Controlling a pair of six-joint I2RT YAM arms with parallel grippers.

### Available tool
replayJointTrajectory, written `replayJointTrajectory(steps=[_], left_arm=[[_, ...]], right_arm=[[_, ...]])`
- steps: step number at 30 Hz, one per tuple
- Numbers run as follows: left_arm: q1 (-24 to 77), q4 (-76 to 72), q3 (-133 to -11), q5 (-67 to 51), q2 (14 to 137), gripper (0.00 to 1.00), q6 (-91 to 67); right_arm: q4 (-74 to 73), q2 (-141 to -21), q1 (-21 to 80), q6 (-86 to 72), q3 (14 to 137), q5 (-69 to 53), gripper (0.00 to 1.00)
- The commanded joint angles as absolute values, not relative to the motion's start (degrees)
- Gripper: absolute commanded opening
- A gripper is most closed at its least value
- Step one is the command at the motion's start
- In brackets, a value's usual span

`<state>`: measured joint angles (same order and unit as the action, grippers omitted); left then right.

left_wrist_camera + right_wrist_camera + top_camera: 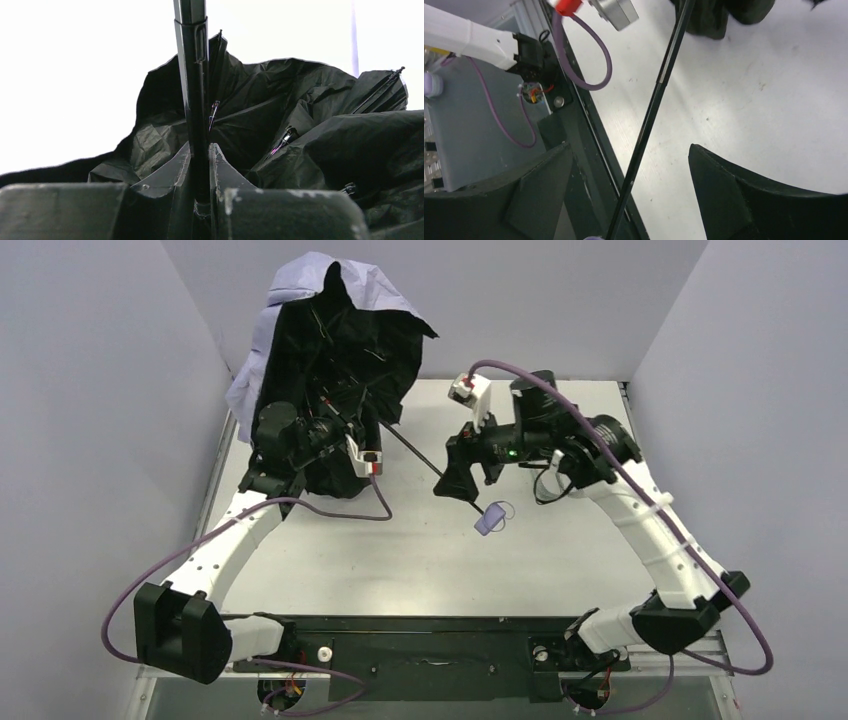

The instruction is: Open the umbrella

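The shaft [192, 75] of the umbrella [345, 350] is clamped in the left claw [201, 150] beside the crumpled canopy [280, 95] — the right claw [630, 150] is spread wide around that shaft, nothing gripped.

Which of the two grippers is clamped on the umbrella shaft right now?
The left gripper, shut on the shaft beside the black canopy. The right gripper stands wide open, its jaws either side of the shaft, not touching it.

A robotics lab test cell: plain grey walls [90, 390] box in a white worktop [420, 560], with two cabled robot arms [235, 535] bolted to a black rail [430, 650].
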<state>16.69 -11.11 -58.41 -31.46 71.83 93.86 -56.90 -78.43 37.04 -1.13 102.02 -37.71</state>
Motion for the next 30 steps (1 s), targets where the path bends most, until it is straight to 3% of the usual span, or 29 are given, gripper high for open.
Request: replayJointTrajectory(steps=[1,3,5,6,11,19,30], left_arm=[[17.9,-22.5,-60.0,-30.7,70.2,0.0,97.7],[18.1,-22.9,-59.8,-30.8,70.1,0.0,98.1],[18.0,-23.0,-59.9,-30.4,70.4,0.0,98.2],[17.9,-23.1,-59.9,-30.2,70.7,0.0,98.3],[16.4,-28.2,-59.9,-28.1,73.5,0.0,97.9],[12.4,-36.1,-59.7,-25.3,78.0,0.0,97.4],[3.3,-37.9,-60.7,-17.1,85.7,0.08,104.6]], right_arm=[[-62.6,-82.2,39.0,2.3,104.7,-35.3,0.82],[-64.5,-84.0,39.3,3.4,104.9,-33.4,0.81],[-67.4,-86.4,39.3,4.8,105.7,-33.3,0.67],[-68.4,-86.8,39.3,5.2,106.1,-34.3,0.56],[-76.0,-86.6,39.2,9.9,104.9,-39.4,0.41],[-82.5,-83.9,34.7,13.2,96.1,-48.6,0.0],[-88.9,-80.3,34.8,17.0,96.3,-45.9,0.0]])
